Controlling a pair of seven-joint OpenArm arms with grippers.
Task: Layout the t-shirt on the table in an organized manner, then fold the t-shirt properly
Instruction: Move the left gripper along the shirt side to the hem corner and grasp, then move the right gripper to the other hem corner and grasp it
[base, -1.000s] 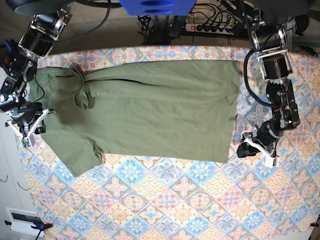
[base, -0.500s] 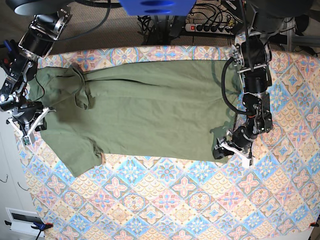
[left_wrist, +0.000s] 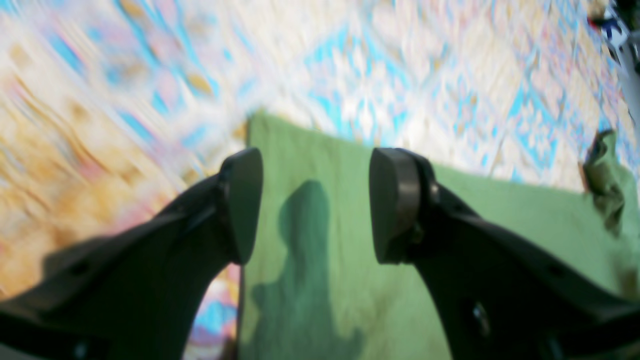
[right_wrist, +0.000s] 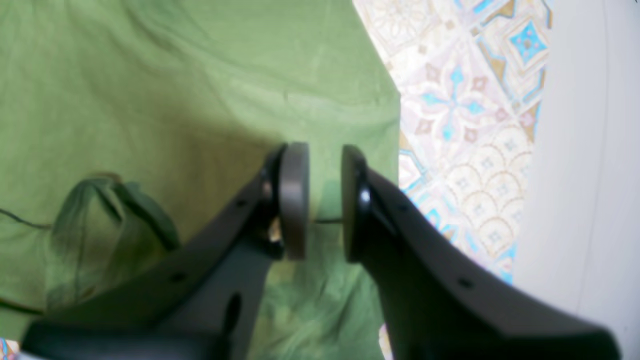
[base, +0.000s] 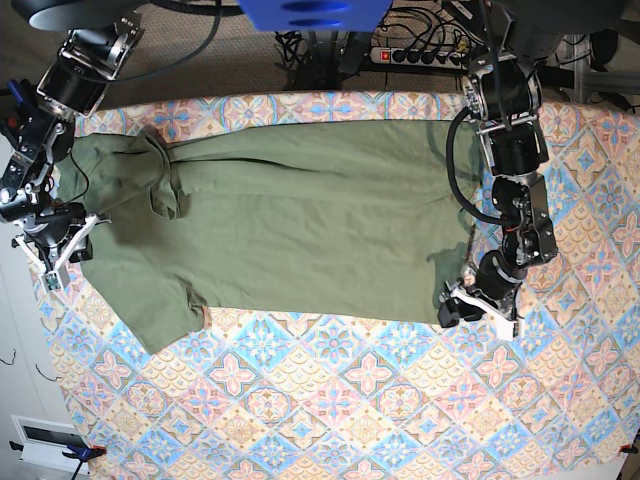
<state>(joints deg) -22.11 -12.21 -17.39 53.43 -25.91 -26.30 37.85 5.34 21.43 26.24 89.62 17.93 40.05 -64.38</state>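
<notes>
Your right pincer sits at the worktop's left edge over the t-shirt's shoulder, pads slightly parted, gripping nothing. The t-shirt lies spread flat across the near half of the worktop. Your left pincer hangs half open above the hem's far corner, empty.

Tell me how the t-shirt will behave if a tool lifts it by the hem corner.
The t-shirt will probably droop and trail, not lift as a sheet: it already bunches in soft folds near the collar. It looks thin and light, lying flat against the table. Pushed, it would likely wrinkle rather than slide whole.
</notes>
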